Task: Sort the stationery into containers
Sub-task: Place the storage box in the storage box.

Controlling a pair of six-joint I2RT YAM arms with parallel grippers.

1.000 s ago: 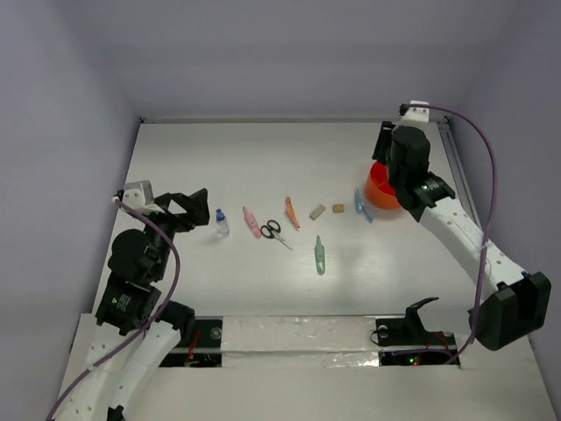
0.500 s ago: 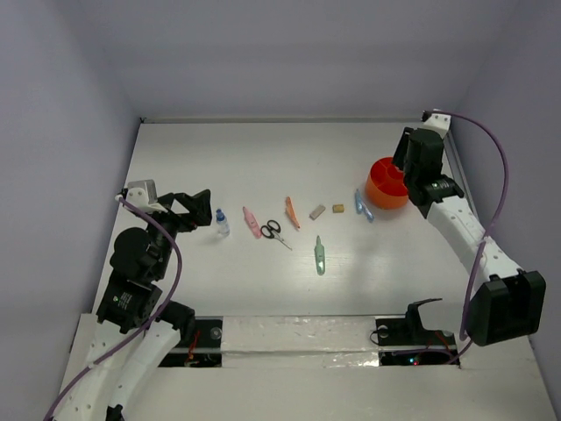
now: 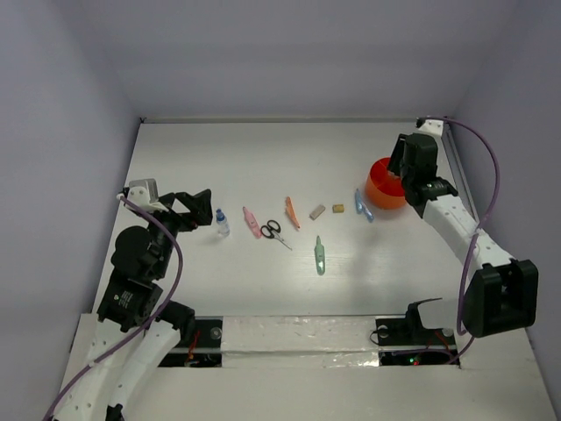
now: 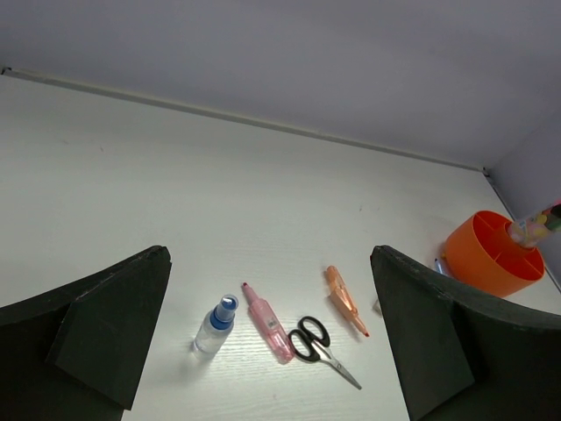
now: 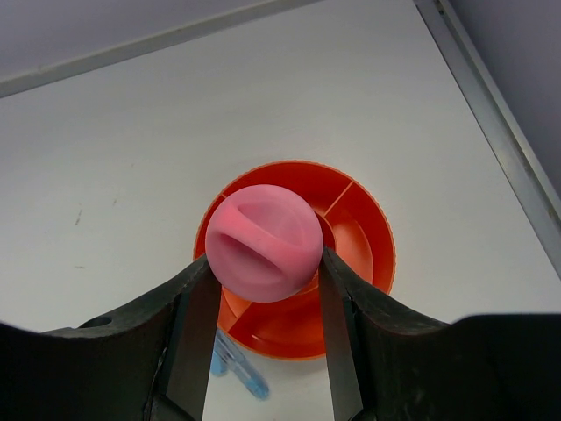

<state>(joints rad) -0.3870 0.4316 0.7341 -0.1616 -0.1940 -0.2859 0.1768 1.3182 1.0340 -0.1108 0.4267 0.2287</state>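
Note:
My right gripper (image 5: pixel 264 263) is shut on the pink-capped bottle (image 5: pixel 264 243) and holds it just above the round red-orange bowl (image 5: pixel 364 237), which has dividers inside. In the top view this gripper (image 3: pixel 405 171) is at the bowl's (image 3: pixel 381 189) right rim. My left gripper (image 3: pixel 203 210) is open and empty, just left of the blue-capped bottle (image 3: pixel 222 223). To the right lie a pink stick (image 3: pixel 252 222), black-handled scissors (image 3: pixel 274 232), an orange stick (image 3: pixel 292 213), two tan erasers (image 3: pixel 317 211), a green stick (image 3: pixel 320 256) and a blue stick (image 3: pixel 363 207) beside the bowl.
The white table is walled at the back and both sides. A metal rail (image 5: pixel 491 114) runs along the right edge close to the bowl. In the left wrist view the blue-capped bottle (image 4: pixel 216 324), pink stick (image 4: pixel 269 323) and scissors (image 4: pixel 320 340) lie between the fingers.
My right gripper has shifted right off the bowl's top, then slightly back left, so more of the bowl shows in the top view. The left arm has hardly moved.

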